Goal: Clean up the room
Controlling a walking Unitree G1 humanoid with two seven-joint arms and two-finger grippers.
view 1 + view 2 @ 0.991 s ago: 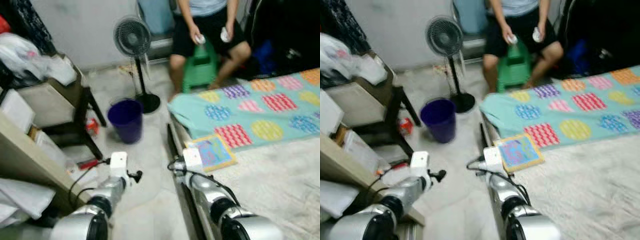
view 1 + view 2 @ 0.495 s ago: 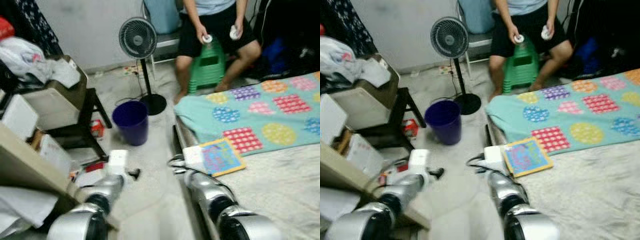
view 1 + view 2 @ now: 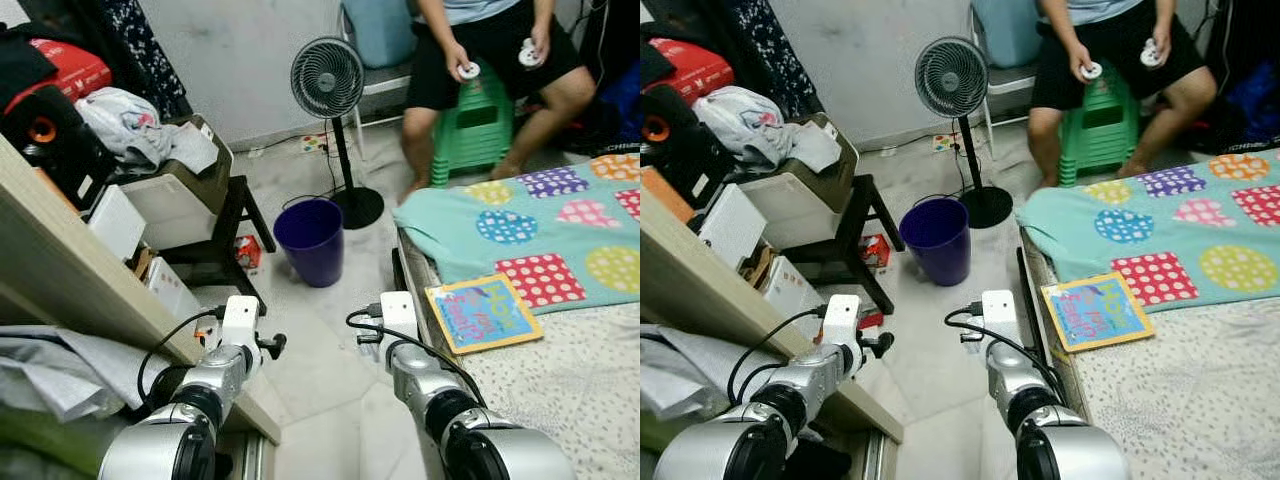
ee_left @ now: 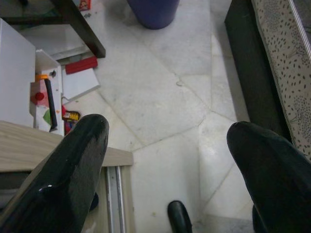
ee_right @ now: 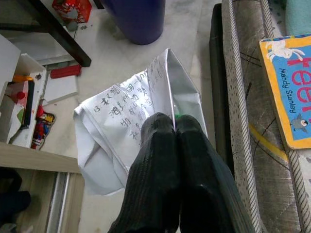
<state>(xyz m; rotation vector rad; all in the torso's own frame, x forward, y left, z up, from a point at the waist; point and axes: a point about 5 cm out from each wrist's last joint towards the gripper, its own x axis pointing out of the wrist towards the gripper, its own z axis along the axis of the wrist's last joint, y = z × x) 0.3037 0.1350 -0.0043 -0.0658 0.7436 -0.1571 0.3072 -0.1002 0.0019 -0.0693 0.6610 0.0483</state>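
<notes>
Right wrist view: right gripper pinched tight on paper sheet, not yet binned; purple bin ahead. Left gripper wide open, empty.

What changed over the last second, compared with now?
Mostly the camera: the whole view shifted, so the purple plastic bin, black pedestal fan and picture book on the bed sit further right and the cluttered shelf shows more. Both arms stay low in front. The right gripper is shut on a white written-on paper wrapper; the left gripper is open and empty.
</notes>
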